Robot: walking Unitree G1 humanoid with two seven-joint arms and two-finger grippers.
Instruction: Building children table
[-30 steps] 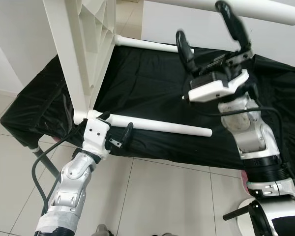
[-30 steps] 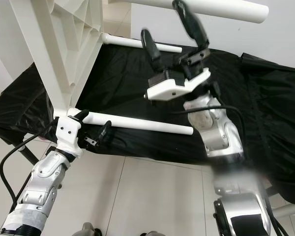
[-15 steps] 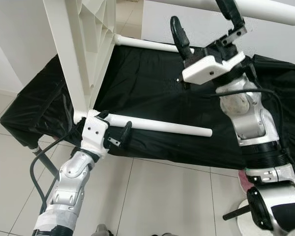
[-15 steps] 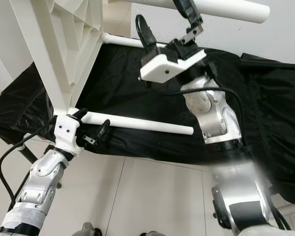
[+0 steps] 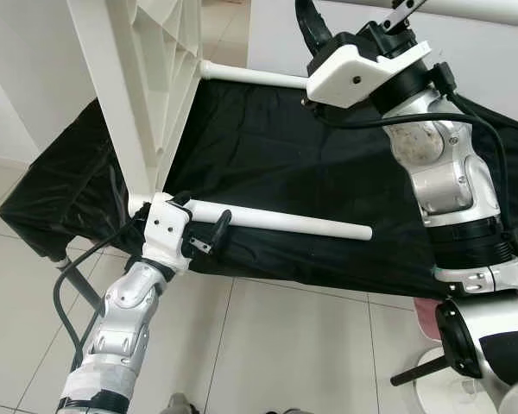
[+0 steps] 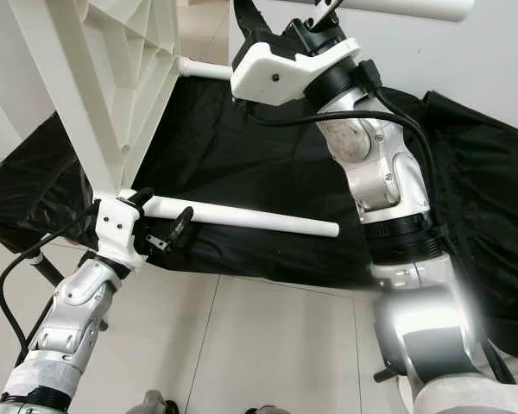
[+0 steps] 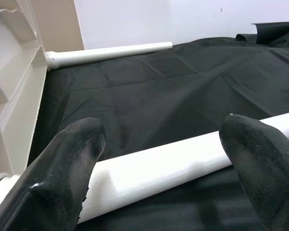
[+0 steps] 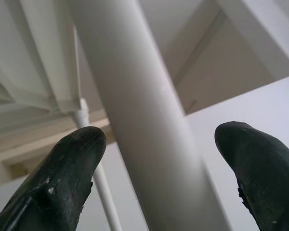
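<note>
- While the white tabletop (image 5: pixel 142 82) stands on edge against the black-draped desk (image 5: pixel 268 147), its legs jut sideways.
- Right hand (image 8: pixel 154 159), raised high, spreads open around the top leg (image 8: pixel 144 125), not touching.
- Left hand (image 7: pixel 159 163) straddles the lower leg (image 5: pixel 285 222), fingers (image 7: pixel 67 163) open.

White ribbed tabletop (image 5: pixel 147 78) tipped on edge, white tubular legs (image 5: pixel 285 222) sticking out sideways.

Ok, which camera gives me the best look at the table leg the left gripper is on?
The left eye view: the lower leg shows whole, from the tabletop corner to its free end, with the left gripper around it. The left wrist view shows a short stretch between open fingers.
</note>
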